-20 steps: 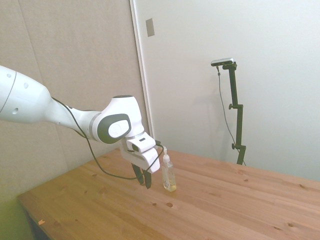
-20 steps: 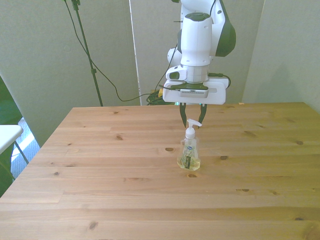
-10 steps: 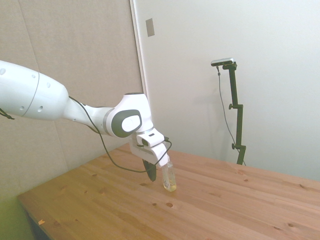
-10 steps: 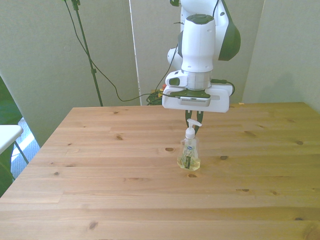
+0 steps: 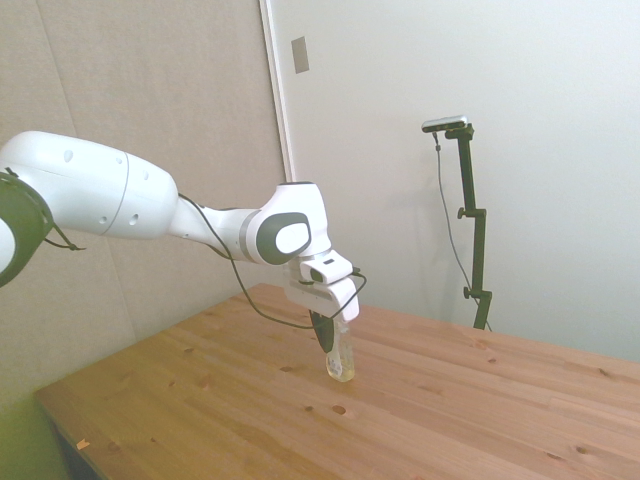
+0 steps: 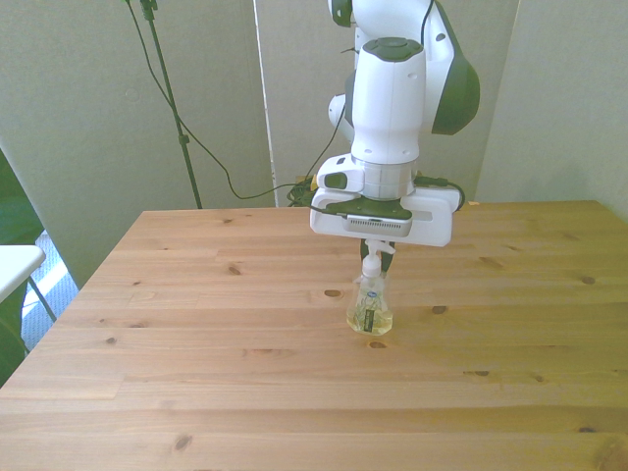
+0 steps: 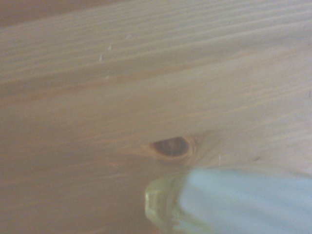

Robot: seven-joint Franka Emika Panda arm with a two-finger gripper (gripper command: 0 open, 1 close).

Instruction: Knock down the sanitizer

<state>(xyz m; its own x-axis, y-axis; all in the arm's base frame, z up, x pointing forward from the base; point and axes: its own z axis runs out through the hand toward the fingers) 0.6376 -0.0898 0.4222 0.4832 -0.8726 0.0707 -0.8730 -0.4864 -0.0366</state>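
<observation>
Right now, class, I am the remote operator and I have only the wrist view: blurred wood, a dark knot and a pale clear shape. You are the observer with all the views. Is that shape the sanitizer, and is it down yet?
Observer: It is the sanitizer. In the front view it stands on its base on the table, not lying down.
Operator: Where is the gripper against it?
Observer: The front view shows the gripper at the white pump top, above the bottle's body.
Operator: Is it tipping at all?
Observer: In the side view it seems to lean slightly, base on the wood.
</observation>
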